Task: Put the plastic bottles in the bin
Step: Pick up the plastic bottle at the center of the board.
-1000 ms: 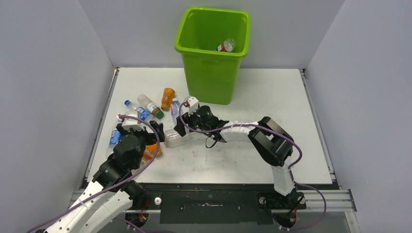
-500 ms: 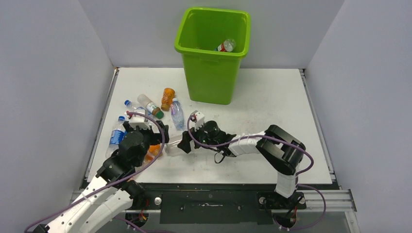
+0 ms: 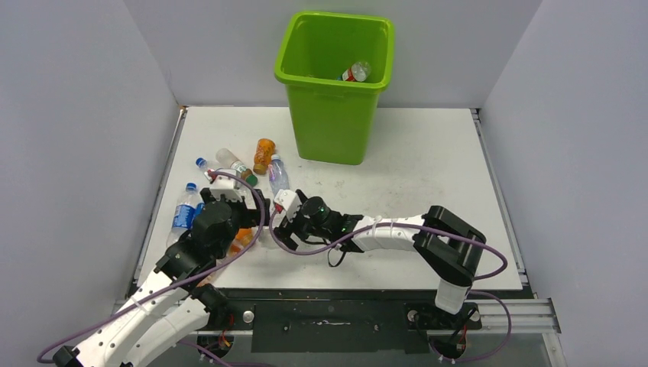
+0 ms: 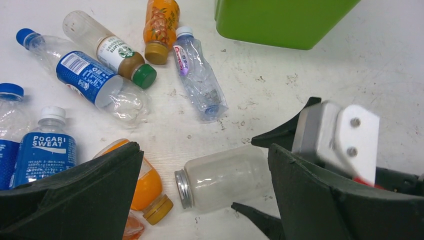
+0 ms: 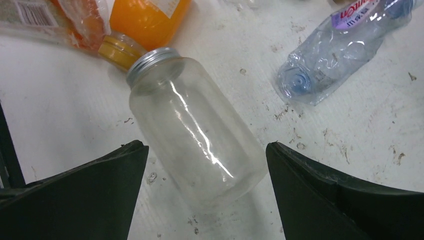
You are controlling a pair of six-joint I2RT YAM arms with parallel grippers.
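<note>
Bin (image 3: 330, 122) with one clear bottle (image 3: 356, 72) inside

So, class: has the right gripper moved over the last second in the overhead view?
Yes. The right gripper has drawn away from the bin, toward the near edge of the table.
</note>
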